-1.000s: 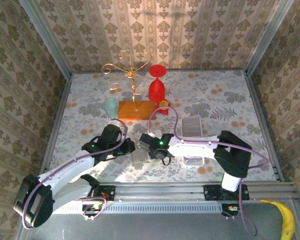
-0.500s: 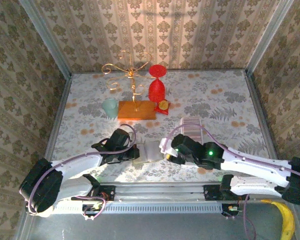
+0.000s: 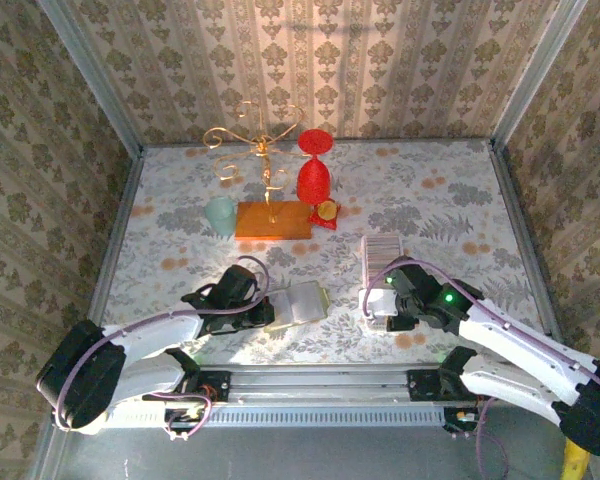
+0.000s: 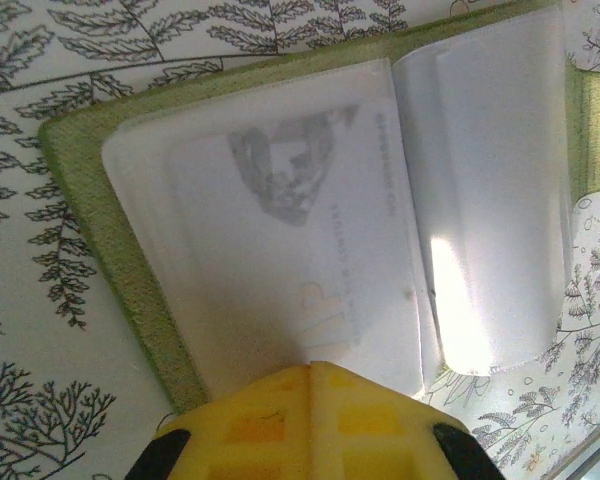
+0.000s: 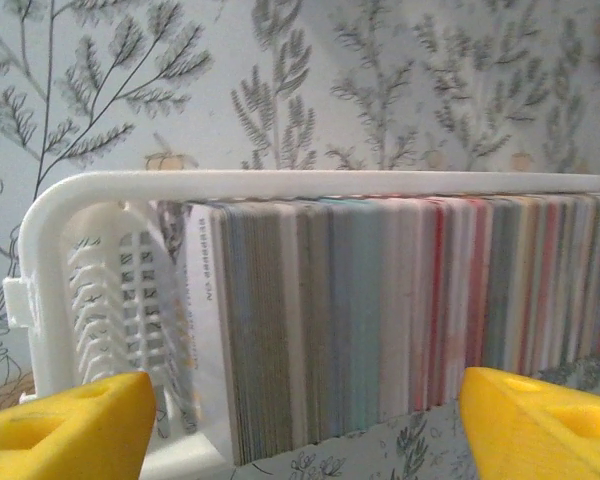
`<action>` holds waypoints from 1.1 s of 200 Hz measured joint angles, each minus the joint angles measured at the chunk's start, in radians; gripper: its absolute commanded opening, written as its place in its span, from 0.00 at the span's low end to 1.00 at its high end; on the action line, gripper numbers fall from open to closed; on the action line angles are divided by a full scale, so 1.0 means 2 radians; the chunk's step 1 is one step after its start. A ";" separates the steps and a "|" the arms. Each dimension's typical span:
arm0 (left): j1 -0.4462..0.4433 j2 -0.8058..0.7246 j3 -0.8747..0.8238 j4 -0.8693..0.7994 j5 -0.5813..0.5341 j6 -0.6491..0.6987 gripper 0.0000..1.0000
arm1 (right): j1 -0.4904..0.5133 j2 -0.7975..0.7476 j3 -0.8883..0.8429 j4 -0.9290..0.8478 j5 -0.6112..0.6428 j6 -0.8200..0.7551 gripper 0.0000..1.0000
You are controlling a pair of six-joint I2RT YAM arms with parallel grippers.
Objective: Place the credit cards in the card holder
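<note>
I'm hovering right jaws, spread wide, above credit cards standing edge-up in white rack, right of card holder; row running jaw to jaw. Left jaws closed, pressing holder's edge.

Card holder: green, lying open and flat near the front of the bench, its clear sleeves facing up.
Sleeved card: whitish-grey with a grey emblem, lying flat inside one clear sleeve.
Credit cards: packed on edge in a white rack, with whitish, grey, blue and pinkish edges showing; they stand apart from the holder, to its right.
</note>
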 measured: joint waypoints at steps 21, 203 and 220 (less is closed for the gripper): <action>0.000 0.000 0.000 0.001 -0.003 0.000 0.00 | 0.000 0.015 -0.003 0.012 -0.002 -0.018 0.90; 0.000 -0.007 -0.011 0.013 -0.005 0.000 0.00 | 0.002 0.065 -0.038 0.092 0.033 -0.068 0.47; 0.000 -0.007 -0.011 0.013 -0.005 0.000 0.00 | 0.002 0.053 -0.042 0.089 0.033 -0.068 0.41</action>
